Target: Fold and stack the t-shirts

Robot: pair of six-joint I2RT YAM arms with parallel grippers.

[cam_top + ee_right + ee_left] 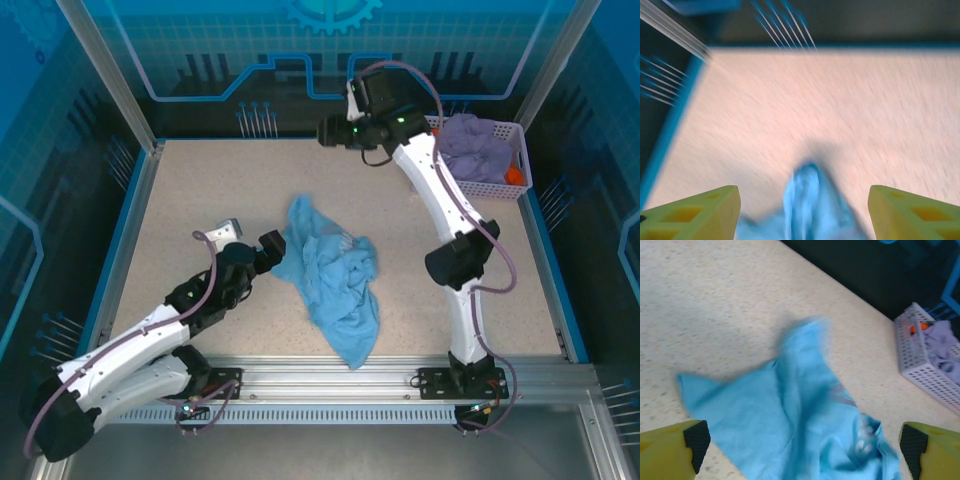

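- Light blue t-shirt (335,275): is lying crumpled at the middle of the table (200,200), one corner pointing toward the far edge, pale lettering showing near its centre; also seen from the left wrist (790,415) and, blurred, from the right wrist (807,200).
- Left gripper (270,248): is raised above the table just beside the shirt's left edge, its fingers spread wide and gripping nothing (805,440).
- Right gripper (325,130): is hanging over the far side of the table, well apart from the shirt, its fingers spread wide and empty (805,212).
- Mesh basket (480,190): is standing at the far right corner (925,370).
- Purple t-shirt (475,145): is lying bunched in the basket (942,347).
- Orange t-shirt (515,176): is peeking out beside the purple one in the basket (914,330).
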